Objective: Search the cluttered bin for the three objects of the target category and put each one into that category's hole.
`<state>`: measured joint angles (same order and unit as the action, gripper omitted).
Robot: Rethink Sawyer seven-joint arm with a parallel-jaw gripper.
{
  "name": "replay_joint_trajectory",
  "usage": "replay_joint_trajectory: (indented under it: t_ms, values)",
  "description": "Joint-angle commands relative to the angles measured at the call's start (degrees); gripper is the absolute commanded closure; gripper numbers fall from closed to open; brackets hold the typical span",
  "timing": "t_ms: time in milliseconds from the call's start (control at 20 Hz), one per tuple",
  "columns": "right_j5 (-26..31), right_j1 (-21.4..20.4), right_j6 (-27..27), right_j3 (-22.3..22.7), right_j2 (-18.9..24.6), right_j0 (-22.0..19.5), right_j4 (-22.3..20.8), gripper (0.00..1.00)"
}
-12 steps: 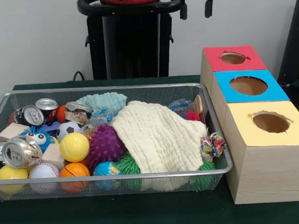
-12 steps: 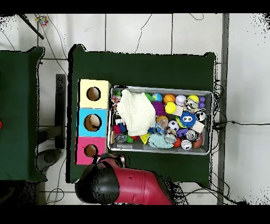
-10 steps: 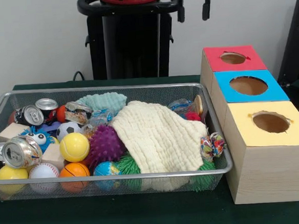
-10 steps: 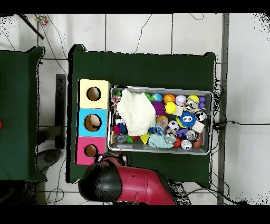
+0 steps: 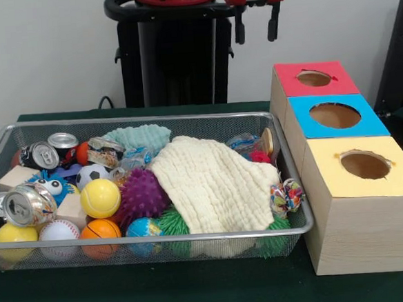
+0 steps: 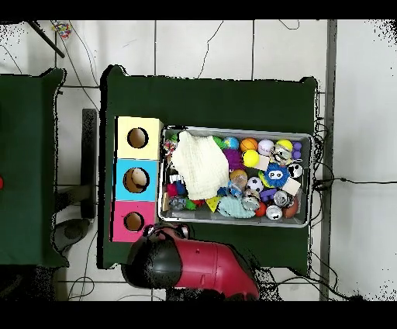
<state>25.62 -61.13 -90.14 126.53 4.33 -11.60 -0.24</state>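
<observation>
End effector (image 5: 253, 24) hangs at top centre of the front view, two black fingers (image 5: 239, 28) apart with nothing between them, open, well above the wire bin (image 5: 153, 244) and up-left of the red box (image 5: 312, 79). Overhead view shows the red arm (image 6: 190, 268) at bottom centre, just below the bin's lower edge. Bin sits on the green counter (image 5: 149, 293), filling the left and centre of the front view. Cream cloth (image 5: 211, 185) is draped over the middle-right of the bin, teal cloth (image 5: 139, 136) behind it. Left half holds balls: yellow ball (image 5: 100, 198), purple spiky ball (image 5: 143, 194), orange basketball (image 5: 100, 231), soccer ball (image 5: 91, 175), white baseball (image 5: 58, 233). Soda cans (image 5: 27, 204) lie at far left, two more at upper left of the bin. Green spiky ball (image 5: 172, 224) touches the cloth's front edge. Wrapped candy (image 5: 285, 195) sits at the bin's right front corner. Three boxes stand in a row right of the bin, touching each other: red box at back, blue box (image 5: 335, 116) in the middle, yellow box (image 5: 361, 174) nearest, each with a round hole on top.
</observation>
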Motion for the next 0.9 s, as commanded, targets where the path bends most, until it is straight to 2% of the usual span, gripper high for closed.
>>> replay_joint_trajectory:
  t_ms: [50,350,650,900]
  values:
    - [-9.3,5.9,-3.8,2.6,7.9,-3.1,-1.0,0.00]
    - [-10.5,7.5,-4.9,5.0,13.8,-6.2,1.4,0.00]
    - [-10.3,7.4,-5.2,6.2,18.0,-8.7,1.1,0.00]
    - [-9.9,7.2,-5.0,6.1,19.7,-10.3,0.1,0.00]
